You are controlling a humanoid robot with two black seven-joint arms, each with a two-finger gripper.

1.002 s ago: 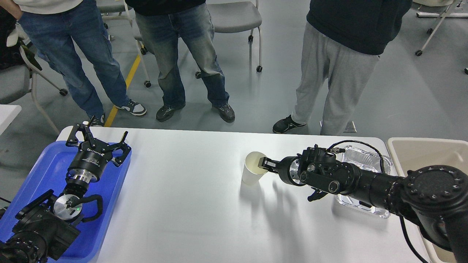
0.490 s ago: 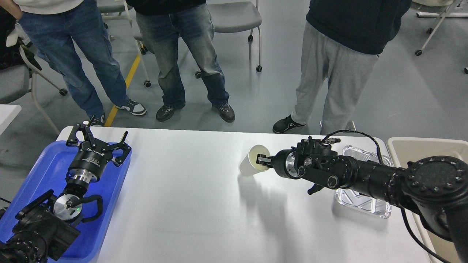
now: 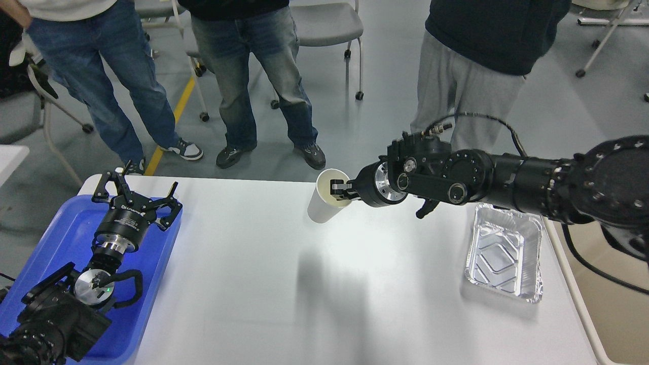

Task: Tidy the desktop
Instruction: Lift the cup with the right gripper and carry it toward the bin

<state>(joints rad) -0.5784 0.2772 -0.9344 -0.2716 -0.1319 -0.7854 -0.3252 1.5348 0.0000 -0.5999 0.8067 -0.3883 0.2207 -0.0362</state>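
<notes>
The desktop (image 3: 263, 284) fills the lower middle of the head view. A blue tray (image 3: 56, 228) lies at its left end, and a foil container (image 3: 504, 258) rests near its right edge. Three standing people are seen just beyond the far edge: one in blue jeans (image 3: 116, 81), one in faded jeans (image 3: 253, 76), and one in grey trousers (image 3: 451, 86).

A white paper cup (image 3: 324, 200) is gripped at its rim by the right gripper (image 3: 338, 188), tilted and lifted clear of the surface. The left gripper (image 3: 136, 195) is held above the tray, its fingers spread wide and nothing held.
</notes>
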